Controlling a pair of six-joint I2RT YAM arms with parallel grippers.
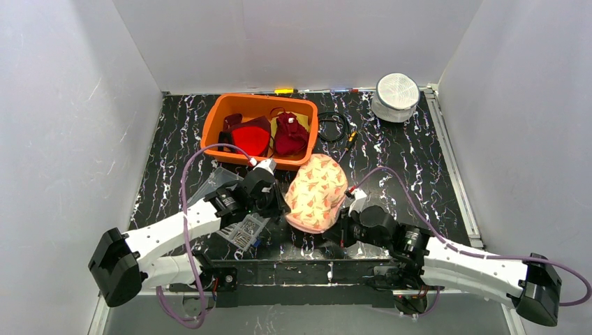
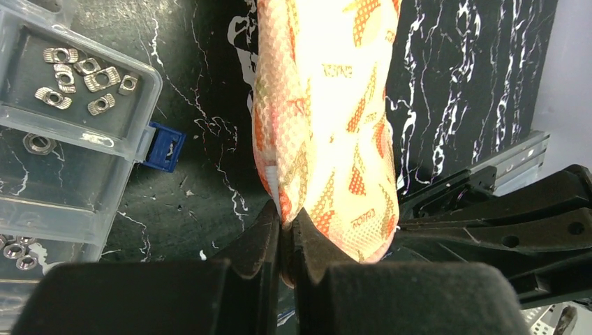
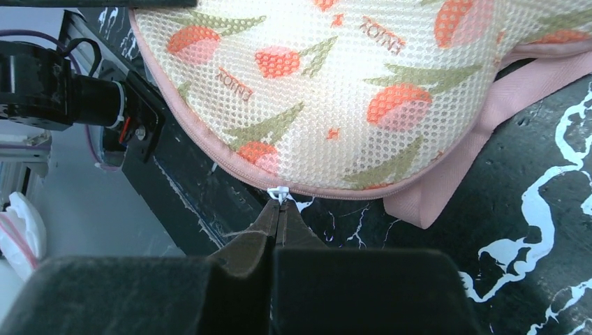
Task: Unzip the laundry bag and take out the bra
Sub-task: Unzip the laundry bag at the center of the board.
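– What holds what on the desk (image 1: 419, 160)?

– An orange bin (image 1: 225, 117) near the far edge holds a bright red garment (image 1: 250, 138) and a darker red one (image 1: 289, 136); I can't tell what kind of garments they are. By the near-left side lies a clear plastic box (image 2: 63, 146) with a blue latch (image 2: 165, 148). Its compartments hold small metal nuts (image 2: 84, 75). A white round thing (image 1: 396, 96) stands in the far-right corner, and a coiled black cable (image 1: 334, 125) lies just beside the bin.

– And the laundry bag?

– The laundry bag (image 1: 317, 193) is near the middle of the desk, between the two arms and in front of the bin. It is cream mesh printed with orange tulips and edged in pink.

– The pincers?

– The left pincer (image 2: 283, 225) is clenched on the bag's edge. The right pincer (image 3: 278, 208) is clamped tight on the small white zip pull (image 3: 279, 192) at the bag's pink seam.

– Can you see the bra?

– No. The mesh hides whatever is inside. I cannot tell whether any of the zip is undone. A pink flap (image 3: 447, 174) sticks out beside the seam, partly tucked under the bag.

– Any writing?

– Small orange capitals are printed among the tulips, but I can't read them reliably.
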